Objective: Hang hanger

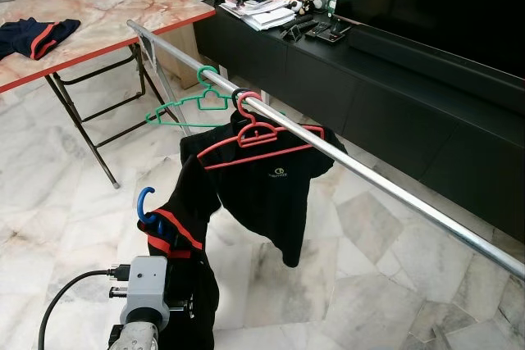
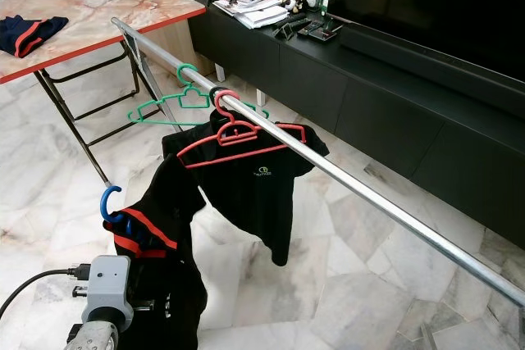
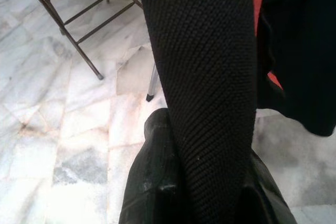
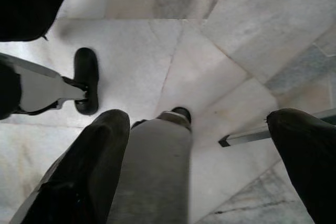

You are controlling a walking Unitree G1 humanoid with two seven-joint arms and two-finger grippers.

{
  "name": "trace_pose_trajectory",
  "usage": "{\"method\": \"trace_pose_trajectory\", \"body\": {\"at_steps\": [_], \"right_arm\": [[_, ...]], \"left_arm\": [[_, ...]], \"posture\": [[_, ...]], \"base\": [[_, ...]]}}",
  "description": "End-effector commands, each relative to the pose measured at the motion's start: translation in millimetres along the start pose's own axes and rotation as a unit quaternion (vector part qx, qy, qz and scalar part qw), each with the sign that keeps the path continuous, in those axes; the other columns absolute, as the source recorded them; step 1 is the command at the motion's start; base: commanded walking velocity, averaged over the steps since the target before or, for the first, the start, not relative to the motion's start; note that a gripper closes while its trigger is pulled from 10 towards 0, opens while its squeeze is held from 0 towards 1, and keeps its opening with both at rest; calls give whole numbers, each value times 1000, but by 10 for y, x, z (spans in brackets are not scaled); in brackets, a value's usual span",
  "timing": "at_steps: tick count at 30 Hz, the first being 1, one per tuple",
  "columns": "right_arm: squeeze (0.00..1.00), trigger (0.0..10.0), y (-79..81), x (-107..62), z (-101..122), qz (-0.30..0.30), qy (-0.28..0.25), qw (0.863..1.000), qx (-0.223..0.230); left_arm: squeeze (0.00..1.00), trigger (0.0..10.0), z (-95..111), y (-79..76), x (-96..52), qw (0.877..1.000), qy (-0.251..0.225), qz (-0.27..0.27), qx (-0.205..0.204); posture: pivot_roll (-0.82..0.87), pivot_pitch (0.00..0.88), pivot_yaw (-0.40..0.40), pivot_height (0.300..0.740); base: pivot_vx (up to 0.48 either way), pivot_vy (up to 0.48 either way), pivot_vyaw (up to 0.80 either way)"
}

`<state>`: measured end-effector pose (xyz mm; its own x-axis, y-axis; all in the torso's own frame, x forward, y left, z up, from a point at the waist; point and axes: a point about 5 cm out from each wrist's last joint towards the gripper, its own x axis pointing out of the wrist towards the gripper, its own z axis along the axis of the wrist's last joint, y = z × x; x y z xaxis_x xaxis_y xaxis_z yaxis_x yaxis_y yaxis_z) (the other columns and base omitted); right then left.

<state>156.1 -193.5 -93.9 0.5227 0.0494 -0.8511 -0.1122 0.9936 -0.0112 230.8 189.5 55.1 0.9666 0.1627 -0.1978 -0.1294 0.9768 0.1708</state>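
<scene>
left gripper (image 3: 205,192) clamped the black garment on the blue hanger (image 1: 146,202), held low, well below the rail (image 1: 344,157); right gripper (image 4: 197,145) hung spread, idle. likely risk: hook snagging the red hanger (image 1: 258,133).

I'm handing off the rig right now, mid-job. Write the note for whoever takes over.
Left gripper: fingers shut on the black garment that hangs on the blue hanger, held low, on the near side of the metal rail.
Right gripper: fingers open, holding nothing, pointing at the floor.
Done: a bare red hanger, a black shirt on a dark hanger and a bare green hanger are on the rail.
Left: lift the blue hook over the rail and release.
</scene>
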Motion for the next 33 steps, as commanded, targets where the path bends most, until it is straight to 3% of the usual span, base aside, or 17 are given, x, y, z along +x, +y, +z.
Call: {"method": "trace_pose_trajectory", "body": {"at_steps": [1,7,24,33], "right_arm": [[0,10000,29,-14,-101,5,16,1000,9],[0,10000,-28,-26,-106,0,14,1000,13],[0,10000,-31,-14,-64,-8,11,1000,27],[0,10000,-213,-78,-172,-18,22,999,30]], "left_arm": [[0,10000,9,58,-12,1000,-2,12,-3],[0,10000,7,63,-6,1000,-1,13,-2],[0,10000,23,95,11,1000,-2,21,-6],[0,10000,35,127,22,1000,-4,28,-6]], "posture": [[-9,158,8,740],[-9,156,7,740],[-11,154,8,740],[-7,156,8,740]], "base": [[0,289,0],[0,309,0],[0,17,0],[0,97,-780]]}}
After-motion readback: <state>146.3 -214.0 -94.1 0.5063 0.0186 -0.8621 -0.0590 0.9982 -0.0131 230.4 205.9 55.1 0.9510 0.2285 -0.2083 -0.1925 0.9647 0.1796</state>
